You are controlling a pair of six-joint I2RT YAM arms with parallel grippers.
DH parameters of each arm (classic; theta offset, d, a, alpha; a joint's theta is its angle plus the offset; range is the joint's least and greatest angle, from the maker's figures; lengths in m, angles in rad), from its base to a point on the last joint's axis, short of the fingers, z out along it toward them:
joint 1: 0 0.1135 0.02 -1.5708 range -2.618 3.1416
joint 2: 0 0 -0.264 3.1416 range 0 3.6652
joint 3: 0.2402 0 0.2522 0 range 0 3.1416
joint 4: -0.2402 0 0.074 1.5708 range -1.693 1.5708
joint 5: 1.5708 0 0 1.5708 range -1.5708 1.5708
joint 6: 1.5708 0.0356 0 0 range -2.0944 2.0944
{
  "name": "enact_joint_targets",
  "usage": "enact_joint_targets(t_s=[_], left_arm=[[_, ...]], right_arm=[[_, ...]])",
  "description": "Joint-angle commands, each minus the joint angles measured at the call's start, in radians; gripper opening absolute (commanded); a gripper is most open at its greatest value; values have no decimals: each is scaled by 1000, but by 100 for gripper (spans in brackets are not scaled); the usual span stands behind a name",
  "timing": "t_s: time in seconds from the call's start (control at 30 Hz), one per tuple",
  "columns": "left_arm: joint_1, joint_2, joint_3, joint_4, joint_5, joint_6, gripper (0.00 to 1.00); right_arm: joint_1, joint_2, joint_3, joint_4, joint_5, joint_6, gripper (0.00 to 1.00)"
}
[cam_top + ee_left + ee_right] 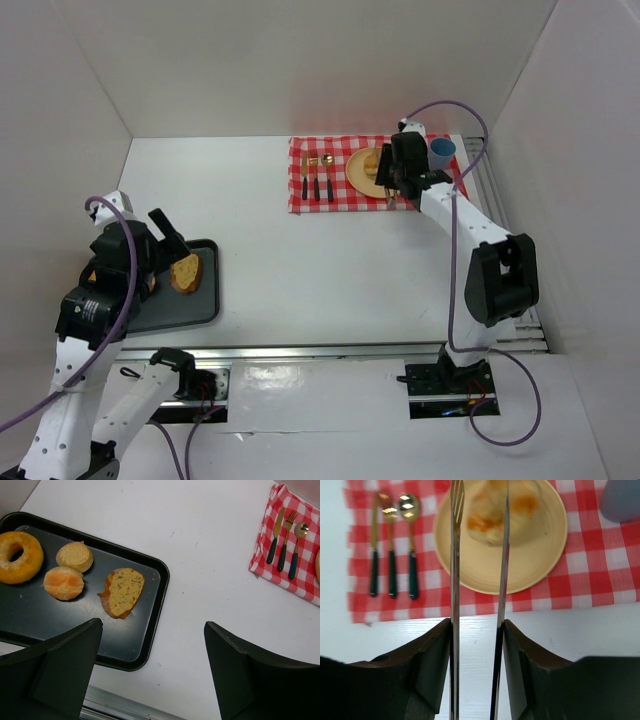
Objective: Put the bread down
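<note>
Black tray [135, 640], left: ring bagel [27, 567], two buns [74, 556], bread slice [122, 591]. Left gripper [152, 627] over tray, fingers apart, empty. Right: checked cloth [600, 580] with cutlery [391, 575]. Yellow plate [530, 565] carries one toasted bread roll [490, 510]. Right gripper [477, 625] clamped on metal tongs [454, 580], blades straddling roll; contact unclear. Likely set-down stage. Next: spread tongs, lift straight up without dragging roll.

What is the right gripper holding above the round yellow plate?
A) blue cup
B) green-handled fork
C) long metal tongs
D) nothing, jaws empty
C: the right gripper is shut on long metal tongs, whose blades flank a golden-brown toasted bread piece at the round yellow plate.
</note>
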Motion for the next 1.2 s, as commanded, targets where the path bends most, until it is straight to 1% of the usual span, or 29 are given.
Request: enact_joint_targets(t_s=[0.0,0.07,0.13,0.2,0.23,0.27,0.3,0.33,0.37,0.43,0.47,0.53,0.57,0.6,0.67,0.73,0.87,1.0,1.17], left_arm=[[-2,4,16,43,0,23,96],[-2,13,27,43,0,23,96],[-2,13,36,43,10,32,96],[-2,13,36,43,21,32,96],[-2,13,36,43,21,32,96],[-2,13,36,43,21,32,96],[-2,13,36,43,12,32,96],[-2,13,36,43,-2,32,96],[-2,22,36,43,-2,41,96],[-2,22,50,43,-14,50,96],[-2,36,70,24,-14,51,96],[-2,71,102,-9,-26,41,96],[-2,82,136,-26,-37,29,96],[-2,91,153,-59,-37,29,96],[-2,102,177,-69,-37,29,96],[-2,93,190,-69,-37,29,96],[-2,69,190,-69,-37,38,96],[-2,60,178,-69,-19,38,96],[-2,51,155,-60,-19,38,96]], right_arm=[[51,-134,58,22,55,-13,52],[95,-154,58,22,64,-13,55],[135,-154,58,-7,113,-13,56],[147,-165,49,-7,125,-4,56],[160,-176,32,-7,107,7,56],[170,-176,12,3,82,7,55],[184,-176,12,19,8,20,53],[230,-185,0,31,-37,34,53],[259,-176,0,42,-130,56,53],[331,-150,0,75,-215,66,53],[415,-107,13,76,-237,67,53],[495,-59,43,86,-292,79,53],[569,-10,62,86,-292,79,53],[598,14,96,86,-301,79,53],[659,89,144,106,-352,89,54],[689,136,168,117,-401,100,54],[733,238,231,117,-401,110,55],[743,312,253,138,-424,120,55],[743,384,332,125,-433,120,57]])
